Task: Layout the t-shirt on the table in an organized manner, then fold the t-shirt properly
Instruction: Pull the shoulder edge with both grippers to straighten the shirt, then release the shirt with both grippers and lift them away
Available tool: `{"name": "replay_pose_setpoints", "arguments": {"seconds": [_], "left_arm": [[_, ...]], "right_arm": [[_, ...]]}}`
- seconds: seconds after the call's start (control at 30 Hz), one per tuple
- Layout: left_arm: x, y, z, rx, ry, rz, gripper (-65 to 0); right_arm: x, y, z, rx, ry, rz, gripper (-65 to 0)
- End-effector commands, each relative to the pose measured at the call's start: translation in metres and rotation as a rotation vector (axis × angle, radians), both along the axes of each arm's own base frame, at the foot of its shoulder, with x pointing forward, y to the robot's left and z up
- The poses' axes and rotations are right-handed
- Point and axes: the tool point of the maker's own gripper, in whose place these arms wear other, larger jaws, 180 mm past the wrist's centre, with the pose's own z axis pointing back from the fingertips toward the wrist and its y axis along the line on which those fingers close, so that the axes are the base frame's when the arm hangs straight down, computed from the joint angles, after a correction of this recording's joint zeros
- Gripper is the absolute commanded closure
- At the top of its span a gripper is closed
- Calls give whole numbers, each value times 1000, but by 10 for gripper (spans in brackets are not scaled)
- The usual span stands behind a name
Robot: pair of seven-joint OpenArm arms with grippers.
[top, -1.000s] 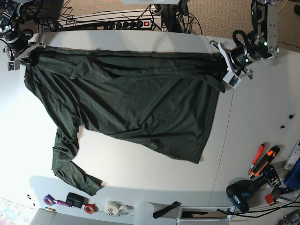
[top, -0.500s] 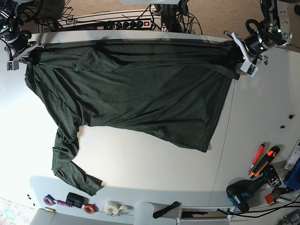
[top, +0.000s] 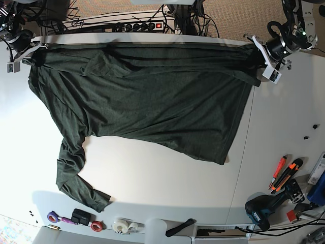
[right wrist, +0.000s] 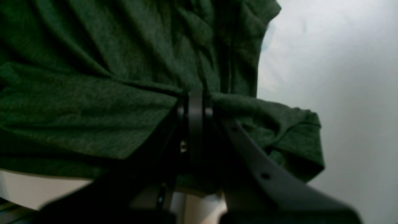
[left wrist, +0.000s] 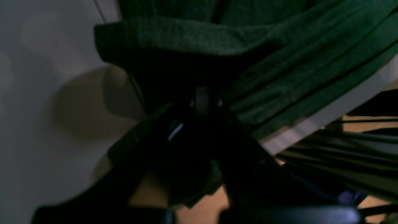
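At the table's (top: 152, 178) far edge, both end effectors clamp the t-shirt (top: 152, 101)

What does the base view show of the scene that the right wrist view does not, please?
Only the base view shows the whole t-shirt stretched along the table's far edge, its sleeve trailing toward the near side, the left end effector at the opposite corner, and tools and tape rolls along the near edge. Only the right wrist view shows the right end effector shut on a bunched fold of fabric up close. Both show the dark green shirt on the white table.
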Motion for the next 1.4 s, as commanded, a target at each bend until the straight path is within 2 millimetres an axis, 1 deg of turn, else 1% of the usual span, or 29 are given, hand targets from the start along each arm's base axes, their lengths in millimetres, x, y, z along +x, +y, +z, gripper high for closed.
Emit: {"name": "replay_pose_setpoints", "arguments": {"seconds": [0.0,0.07,0.1,0.13,0.17,0.2,0.23,0.27,0.4,0.5,0.6,0.73,0.8,0.87,0.9,0.97,1.0,1.07,1.17,1.27,1.37], "left_arm": [[3,4,4,6,-6,2,0],[12,0,11,-28,-27,5,0],[16,-2,15,-39,-34,1,-23],[20,-6,20,-52,-44,-14,-105],[25,-9,27,-61,-63,-32,-177],[31,-12,34,-69,-86,-46,-226],[37,-14,41,-72,-112,-51,-244],[43,-16,48,-71,-139,-58,-245],[64,-23,76,-63,-240,-84,-245],[79,-23,90,-61,-288,-72,-245],[88,-23,97,-60,-317,-73,-245],[97,-24,107,-78,-361,-57,-245],[102,-19,110,-85,-375,-10,-245],[110,-8,109,-39,-397,40,-245],[116,1,108,7,-409,71,-245],[131,24,110,90,-429,156,-245],[138,34,113,113,-435,199,-245],[149,47,123,136,-458,243,-245],[159,54,137,159,-495,236,-245],[162,59,142,185,-507,236,-245],[162,63,141,189,-503,261,-245]], "right_arm": [[-16,-7,-7,-33,96,10,0],[-13,-9,-3,-15,76,-7,0],[-12,-10,-1,-7,72,-17,0],[-12,-11,1,6,72,-27,-45],[-12,-13,4,20,62,-41,-112],[-10,-14,9,37,34,-58,-170],[-7,-17,16,52,0,-78,-208],[-5,-21,24,68,-37,-98,-222],[6,-42,62,110,-205,-186,-221],[11,-57,88,126,-307,-238,-221],[18,-60,101,163,-354,-253,-221],[33,-52,105,201,-375,-233,-221],[45,-47,107,215,-391,-214,-221],[59,-39,108,229,-397,-186,-222],[66,-34,107,235,-393,-170,-229],[82,-24,107,245,-392,-132,-272],[91,-18,108,247,-396,-113,-292],[111,-6,111,249,-405,-68,-296],[146,10,115,191,-404,1,-296],[182,20,126,82,-426,62,-296],[218,8,142,-47,-439,-34,-296]]}}
